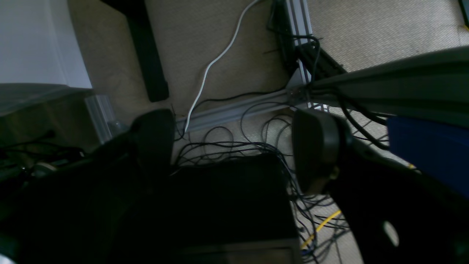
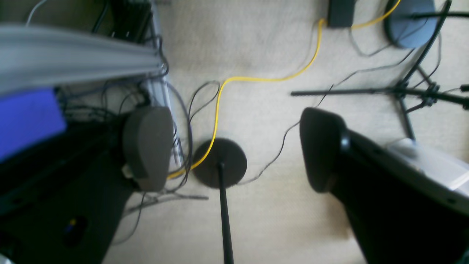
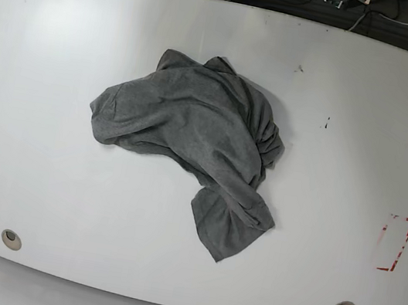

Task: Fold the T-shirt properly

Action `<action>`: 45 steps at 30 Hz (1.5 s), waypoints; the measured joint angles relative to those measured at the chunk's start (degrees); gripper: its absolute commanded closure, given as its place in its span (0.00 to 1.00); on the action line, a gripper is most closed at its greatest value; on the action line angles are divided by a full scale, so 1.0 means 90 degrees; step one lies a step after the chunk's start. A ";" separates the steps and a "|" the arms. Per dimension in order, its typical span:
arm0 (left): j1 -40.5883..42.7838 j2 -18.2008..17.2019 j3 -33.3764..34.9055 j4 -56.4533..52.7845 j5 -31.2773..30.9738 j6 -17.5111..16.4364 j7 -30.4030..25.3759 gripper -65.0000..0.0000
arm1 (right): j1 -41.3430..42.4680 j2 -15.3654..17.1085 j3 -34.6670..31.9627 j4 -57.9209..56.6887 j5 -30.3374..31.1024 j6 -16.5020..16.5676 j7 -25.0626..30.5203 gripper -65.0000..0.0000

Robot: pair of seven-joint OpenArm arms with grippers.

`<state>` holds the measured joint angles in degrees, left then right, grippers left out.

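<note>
Left wrist view: the left gripper (image 1: pixel 234 150) is hanging over the floor with its two dark fingers (image 1: pixel 311 146) spread wide apart and nothing lying between them. Below it a tangle of black cables (image 1: pixel 234 146) is spilling across beige carpet (image 1: pixel 377 29), and a white cable (image 1: pixel 216 62) is running up from the tangle toward the top edge. An aluminium frame rail (image 1: pixel 234 112) is crossing just above the tangle, and a black box (image 1: pixel 227 198) is sitting below it. A blue panel (image 1: pixel 428 150) is showing to the right of the tangle.

Right wrist view: the right gripper (image 2: pixel 234 146) is also standing open, its fingers (image 2: pixel 148 146) well apart and empty. Between them a round black stand base (image 2: pixel 220 161) is resting on the carpet, with a yellow cable (image 2: pixel 263 79) curving away above that base. A black tripod (image 2: pixel 414 91) is standing to the upper right of the base.

Base view: the T-shirt (image 3: pixel 191 135) is lying crumpled in a heap near the middle of the white table (image 3: pixel 41 94), one fold trailing toward the near edge. A red marking (image 3: pixel 396 243) is sitting far to the right of the shirt. Neither arm is showing here.
</note>
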<state>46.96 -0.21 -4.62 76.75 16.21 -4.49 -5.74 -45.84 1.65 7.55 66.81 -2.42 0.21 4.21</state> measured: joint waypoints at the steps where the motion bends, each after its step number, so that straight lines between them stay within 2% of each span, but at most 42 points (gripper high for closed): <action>1: 0.0063 0.0019 -0.0012 0.0063 0.0000 -0.0012 -0.0036 0.28 | -0.0146 0.0002 0.0012 0.0219 -0.0012 0.0002 0.0134 0.21; 3: 0.0153 0.0049 -0.0007 0.0187 -0.0005 -0.0007 -0.0061 0.28 | -0.0342 0.0017 0.0046 0.0546 -0.0017 -0.0007 0.0287 0.21; 5: 0.0206 0.0041 -0.0005 0.0243 0.0000 -0.0046 -0.0024 0.28 | -0.0430 0.0029 0.0053 0.0772 -0.0017 -0.0041 0.0121 0.21; 20: 0.0447 0.0024 -0.0240 0.1081 -0.0046 -0.0073 0.0177 0.29 | -0.1001 0.0002 0.0070 0.1904 -0.0015 -0.0022 0.0095 0.21; 30: 0.0852 0.0005 -0.0291 0.2018 -0.0279 -0.0053 0.0175 0.30 | -0.1530 -0.0032 0.0066 0.3116 -0.0012 -0.0029 0.0083 0.20; 33: 0.0981 0.0002 -0.0291 0.2285 -0.0287 -0.0036 0.0019 0.30 | -0.1848 -0.0056 0.0066 0.3514 -0.0007 -0.0015 0.0265 0.20; 37: 0.1064 0.0002 -0.0318 0.2382 -0.0287 -0.0041 0.0053 0.30 | -0.2038 -0.0063 0.0056 0.3784 0.0039 -0.0019 0.0095 0.20; 45: 0.1013 0.0000 -0.0607 0.2705 -0.0425 -0.0061 -0.0007 0.30 | -0.2225 -0.0058 0.0058 0.4435 0.0032 -0.0017 0.0141 0.21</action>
<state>56.07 -0.21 -10.09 101.10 12.38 -5.04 -5.80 -65.87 1.13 8.08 106.72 -2.13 0.05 5.48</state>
